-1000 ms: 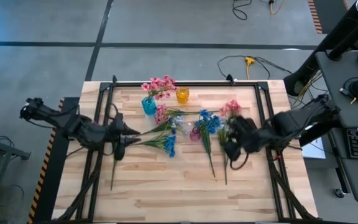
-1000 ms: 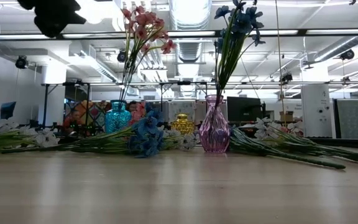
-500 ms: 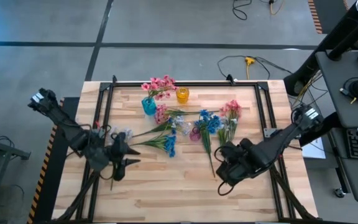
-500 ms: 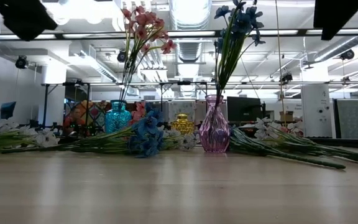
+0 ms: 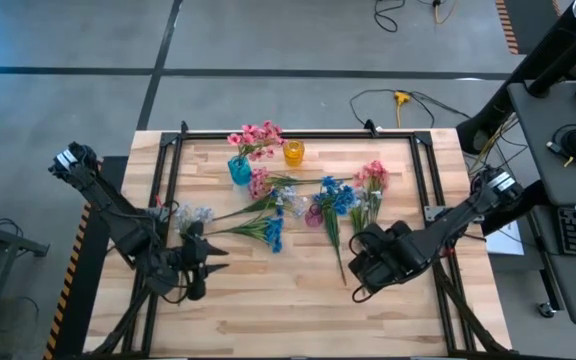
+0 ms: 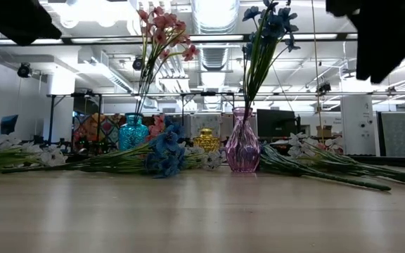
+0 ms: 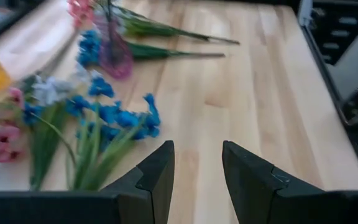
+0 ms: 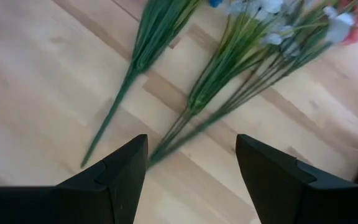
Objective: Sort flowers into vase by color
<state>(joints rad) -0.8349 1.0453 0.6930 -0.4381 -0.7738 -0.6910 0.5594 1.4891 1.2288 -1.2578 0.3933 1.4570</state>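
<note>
A fresh pick is being set up. The right gripper (image 5: 360, 272), jaws spread and empty, hangs over the green-stemmed sprays (image 8: 229, 81) near the pink glass vase (image 6: 242, 144); closing on 1 stem is needed next. The left gripper (image 5: 211, 267) waits, jaws parted, empty.

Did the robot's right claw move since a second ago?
Yes. In the high view the right gripper has pulled back toward the table's near edge, away from the purple vase and the flowers it was over. Its jaws stand open and empty.

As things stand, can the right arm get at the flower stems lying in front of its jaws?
Probably yes: the right gripper is open and empty, and the flower stems lie flat on bare table just ahead, nothing between.
</note>
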